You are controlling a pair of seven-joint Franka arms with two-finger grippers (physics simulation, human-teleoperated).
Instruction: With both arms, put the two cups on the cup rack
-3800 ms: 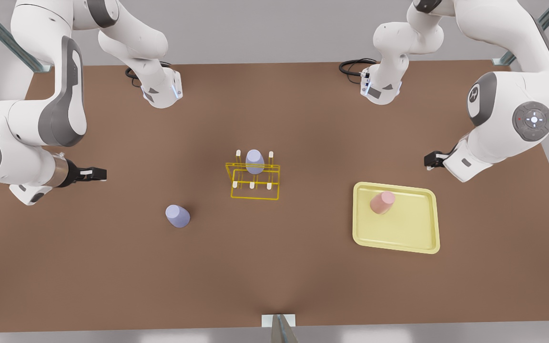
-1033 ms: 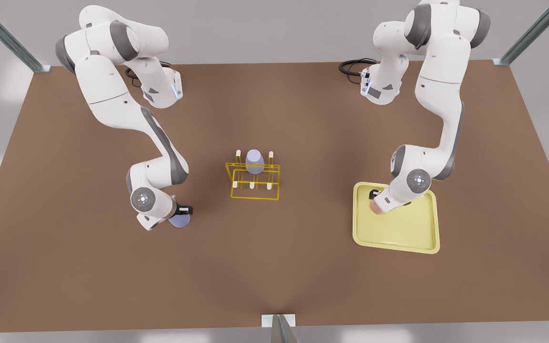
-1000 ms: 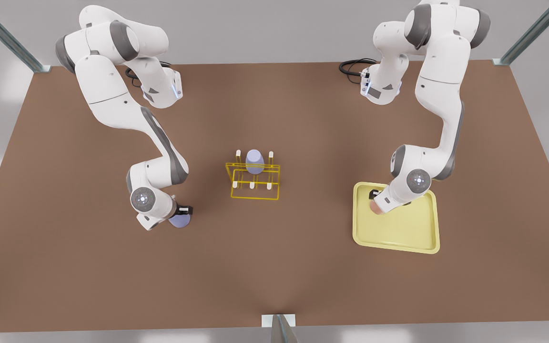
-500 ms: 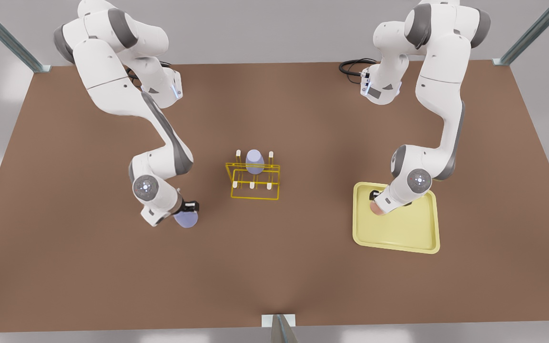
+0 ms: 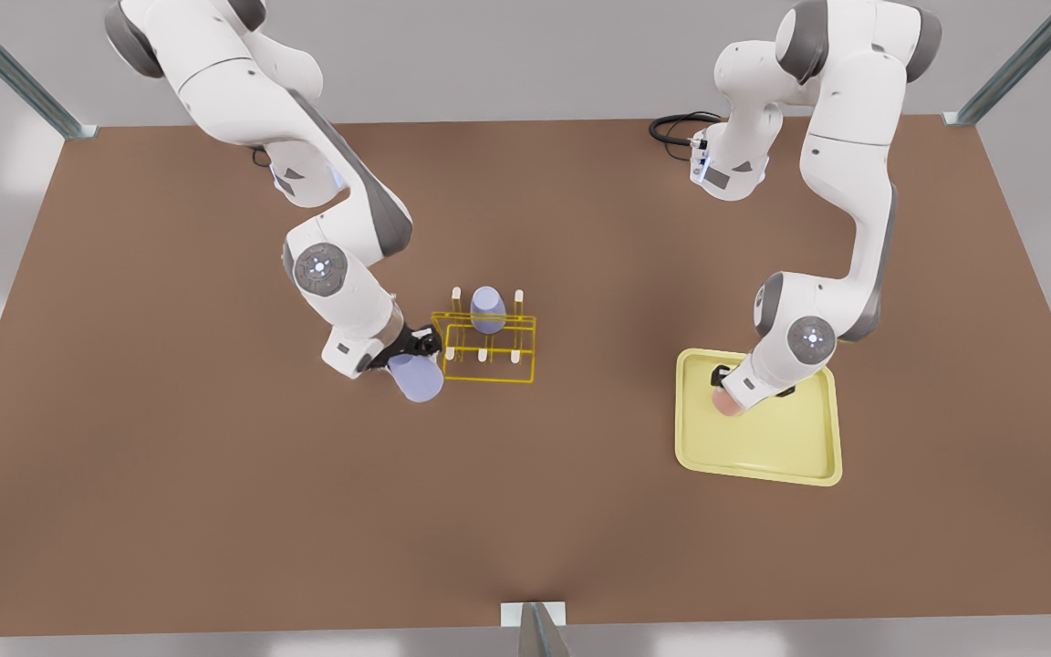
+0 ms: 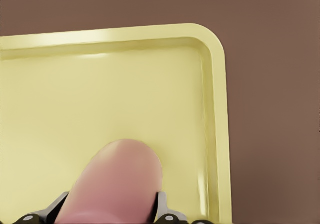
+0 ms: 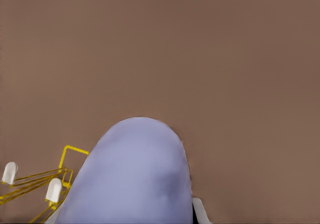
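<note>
The right gripper (image 5: 411, 351), on the arm at the front view's left, is shut on a pale lavender cup (image 5: 416, 377), held above the table just beside the yellow wire cup rack (image 5: 489, 360). In the right wrist view that lavender cup (image 7: 132, 174) looms large with the rack (image 7: 30, 184) and two white-tipped pegs beside it. A twin lavender cup (image 5: 487, 308) sits on a back peg. The left gripper (image 5: 728, 383), on the front view's right, is shut on the pale pink cup (image 5: 724, 401) over the tray; its fingers (image 6: 162, 211) flank the pink cup (image 6: 112, 184).
A pale yellow flat tray (image 5: 790, 447) lies at the front view's right, and its rim (image 6: 217, 108) has brown table beyond it. Black cables (image 5: 676, 128) coil near the arm base at the back. Open brown tabletop stretches in front of the rack.
The right gripper has carried the lavender cup up off the table and across to the rack's side. The left gripper has stayed on the pink cup, shifting only slightly.
</note>
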